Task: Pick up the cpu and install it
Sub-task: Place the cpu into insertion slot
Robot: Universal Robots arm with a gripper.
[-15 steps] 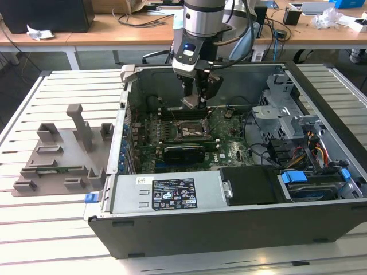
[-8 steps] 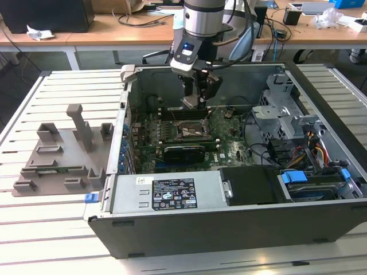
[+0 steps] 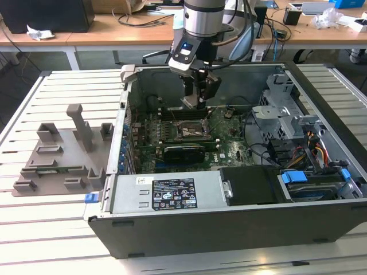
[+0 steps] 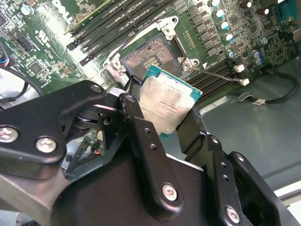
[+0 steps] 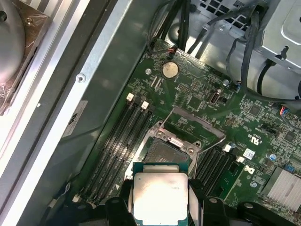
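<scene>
Pinching the cpu (image 4: pixel 169 104) by two opposite edges: tool (image 4: pixel 161 109), fingers (image 4: pixel 141 136) pressed against the pale border, silver lid facing both wrist views. Held just above the open socket (image 5: pixel 162 153), not yet seated, inside the case (image 3: pixel 241 229) toward its far wall. Probably light, thin and stiff. Smooth lid likely slippery; underside contacts and socket pins likely fragile. Best gripped at the edges only and kept level.
</scene>
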